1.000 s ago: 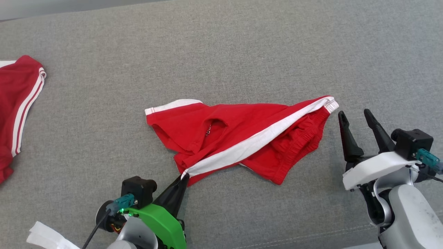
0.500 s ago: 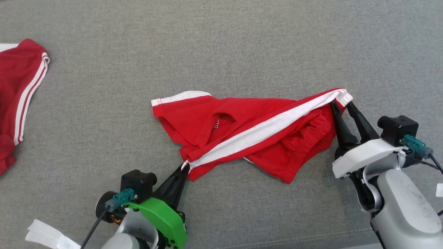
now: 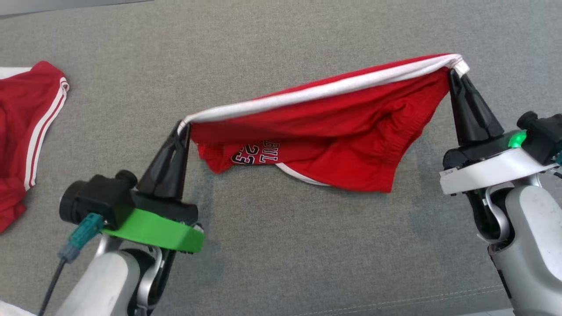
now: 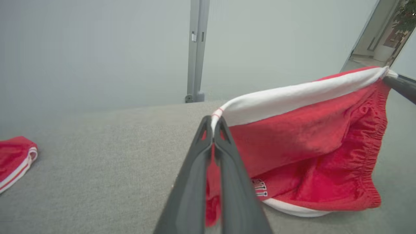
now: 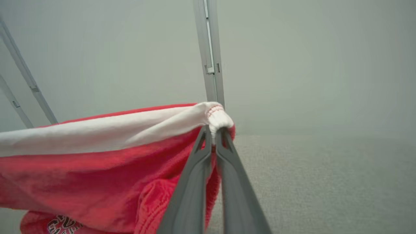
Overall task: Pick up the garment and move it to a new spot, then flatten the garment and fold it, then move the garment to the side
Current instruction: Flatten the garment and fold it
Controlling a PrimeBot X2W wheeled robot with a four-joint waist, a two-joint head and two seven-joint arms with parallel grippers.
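Note:
The garment is a pair of red shorts with a white side stripe and black lettering. It hangs in the air above the grey surface, stretched along its white stripe between both grippers. My left gripper is shut on the stripe's left end, and the left wrist view shows that gripper pinching the white hem of the garment. My right gripper is shut on the stripe's right end; the right wrist view has that gripper clamped on the bunched white corner of the garment.
A second red garment with white stripes lies at the left edge of the grey fabric surface. A metal post and a pale wall stand behind the surface's far edge.
My right gripper moved in and shut on the garment's right corner. Both grippers then rose and lifted the garment off the surface, pulling the white stripe taut between them.

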